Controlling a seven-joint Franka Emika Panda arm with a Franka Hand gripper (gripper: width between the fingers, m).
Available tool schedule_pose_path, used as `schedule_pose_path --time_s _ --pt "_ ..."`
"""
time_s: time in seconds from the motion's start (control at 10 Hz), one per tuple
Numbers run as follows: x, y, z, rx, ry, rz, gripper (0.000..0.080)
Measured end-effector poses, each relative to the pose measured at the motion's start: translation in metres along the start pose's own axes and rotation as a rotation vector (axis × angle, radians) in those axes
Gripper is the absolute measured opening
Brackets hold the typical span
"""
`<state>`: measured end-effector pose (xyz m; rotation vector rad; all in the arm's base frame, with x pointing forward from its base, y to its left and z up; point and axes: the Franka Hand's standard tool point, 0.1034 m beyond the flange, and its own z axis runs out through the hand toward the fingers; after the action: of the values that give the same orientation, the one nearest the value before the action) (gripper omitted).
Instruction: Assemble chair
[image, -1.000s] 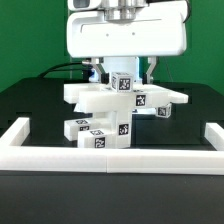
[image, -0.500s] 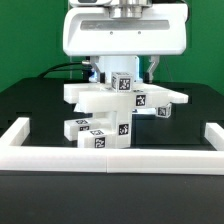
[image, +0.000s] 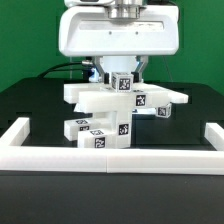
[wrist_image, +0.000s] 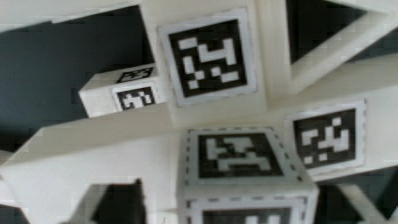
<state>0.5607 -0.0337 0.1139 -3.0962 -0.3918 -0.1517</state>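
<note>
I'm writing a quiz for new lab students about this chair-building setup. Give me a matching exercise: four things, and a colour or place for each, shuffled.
Things:
1. table
2. backdrop
3. gripper
4. white rail

Matches:
A. green
B. directly above the chair parts
C. black
D. across the foreground of the exterior view

Pairs: 1-C, 2-A, 3-B, 4-D

A black worktop takes up the lower part of the scene. A low white rail lies across it and turns back at the left and right ends (only short stubs run back, inside the side edges). Beyond the far edge stands a green backdrop, and a dark cable lies near the far left corner.
</note>
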Motion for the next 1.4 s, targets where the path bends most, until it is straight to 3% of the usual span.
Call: schedule_pose_path --time_s 0.1,0.5,1.2,1.4 --pt "0.0000 0.0001 0.0000 0.000 0.000 0.016 0.0285" --pt "-0.0002 0.0003 0.0002 0.002 0.000 0.214 0.0286" --pt "0.0000 0.0034 0.0007 0.031 0.018 0.833 0.0287" --pt "0.0012 0.0010 0.0005 0.035 0.012 1.121 0.0287"
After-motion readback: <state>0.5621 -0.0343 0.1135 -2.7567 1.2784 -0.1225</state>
